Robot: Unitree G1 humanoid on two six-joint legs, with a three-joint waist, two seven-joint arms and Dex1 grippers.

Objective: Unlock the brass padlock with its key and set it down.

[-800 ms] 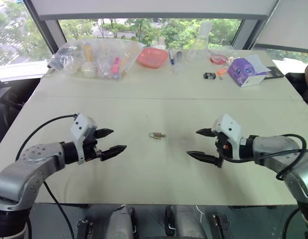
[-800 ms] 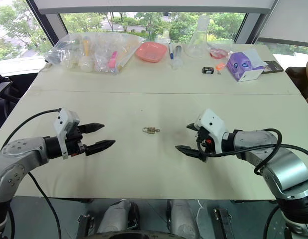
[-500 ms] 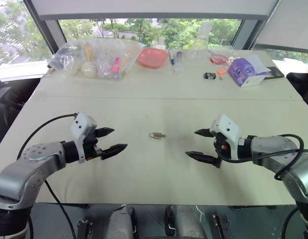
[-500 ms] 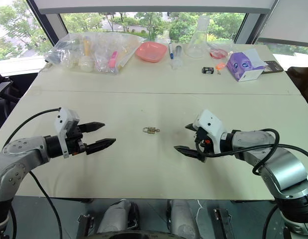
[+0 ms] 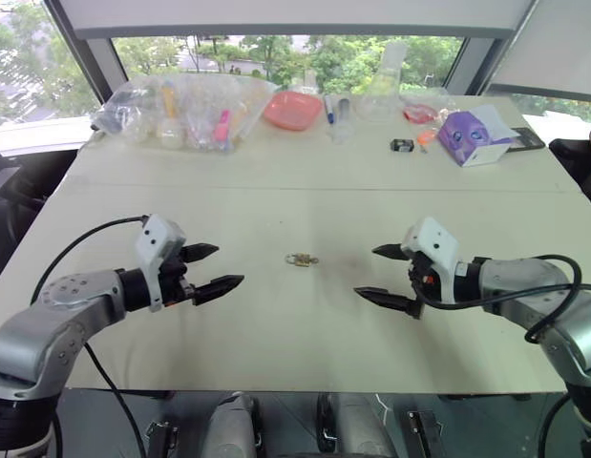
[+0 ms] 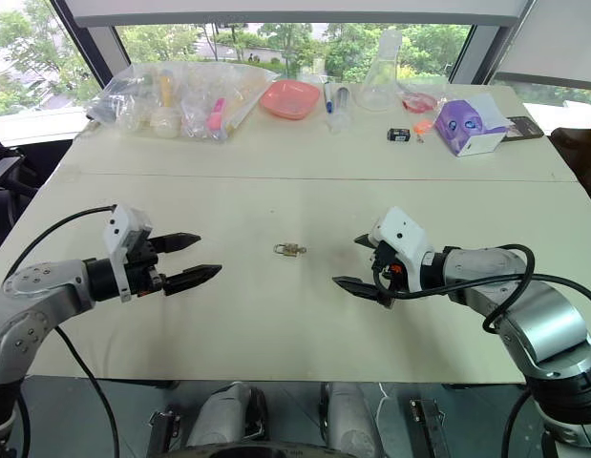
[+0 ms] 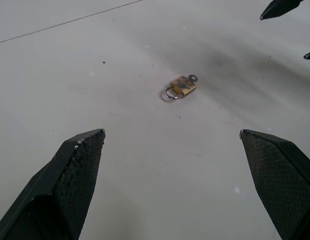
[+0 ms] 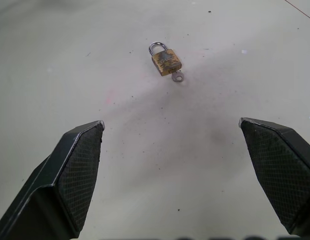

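Nearest me, the left gripper (image 5: 211, 269) and the right gripper (image 5: 382, 275) hover over the pale table (image 5: 276, 334), one at each side, tips aimed inward. Both pairs of black, cross-hatched fingers stand spread wide and hold nothing.

Between them, well apart from either, the small brass padlock with a thin silver shackle (image 8: 165, 59) lies flat on the bare tabletop near the table's middle. The small silvery key with a round bow (image 8: 177, 76) juts from the end of the body opposite the shackle, apparently seated in the keyway, though I cannot confirm how deep.

Orientation: the lock's long axis runs roughly side to side across the table, shackle loop towards my left arm, key bow towards my right.

Step in hand, as I judge it: the approach, before any contact. Next I would need one gripper to pinch the brass body and steady it while the other closes on the key bow and turns it. Both parts are smaller than a fingertip, so alignment must be fine.

Farther back, along the window edge: a clear plastic bag of oddments (image 5: 185, 112), a pink shallow dish (image 5: 293, 109), a glass flask (image 5: 381, 91) and a purple carton (image 5: 472, 136).
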